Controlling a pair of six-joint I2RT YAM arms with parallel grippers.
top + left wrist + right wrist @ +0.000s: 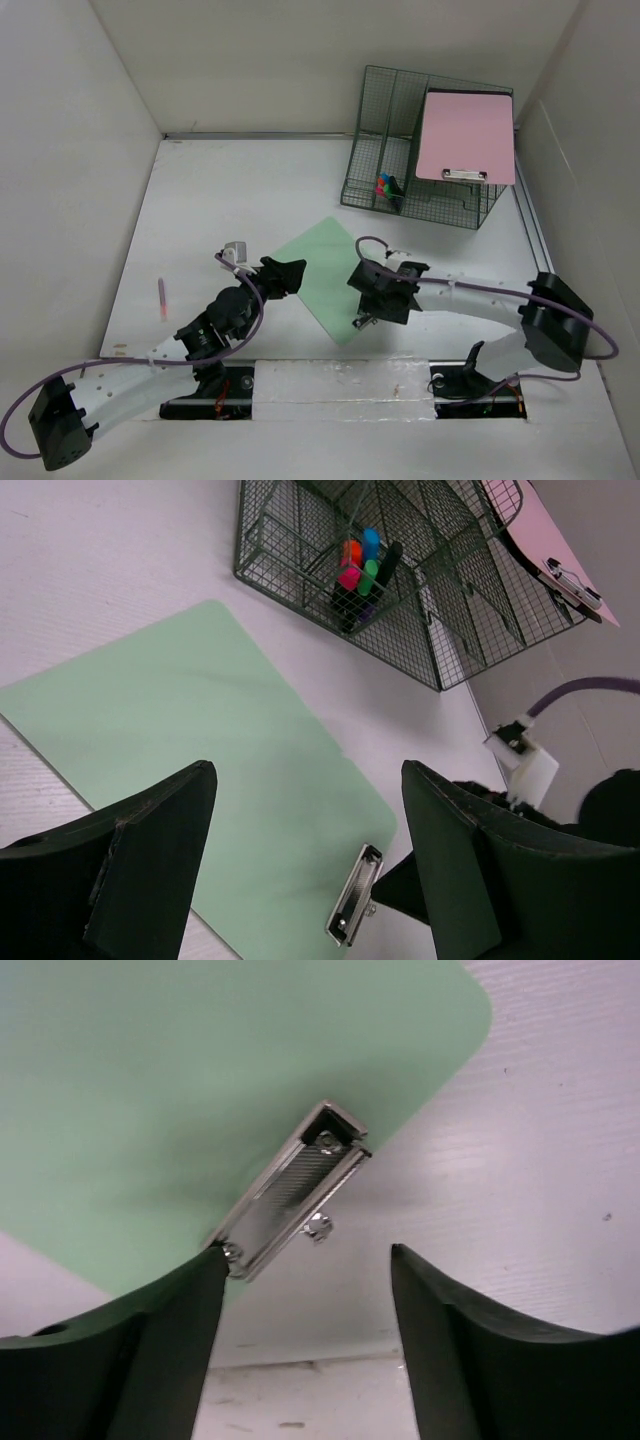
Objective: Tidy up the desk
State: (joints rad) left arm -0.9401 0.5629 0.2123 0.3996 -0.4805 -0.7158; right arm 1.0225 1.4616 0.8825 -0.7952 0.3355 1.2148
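Your right claw (305, 1260) hangs with jaws apart and empty, the metal clip (290, 1190) of the green clipboard (200, 1080) just ahead of its fingertips, close by one finger. Your left claw (310, 770) gapes wide, holding nothing, above that same board. You have the desk (230, 190) lying flat beneath both.

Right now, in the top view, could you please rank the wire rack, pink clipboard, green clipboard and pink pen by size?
wire rack
pink clipboard and green clipboard: too alike to rank, green partly hidden
pink pen
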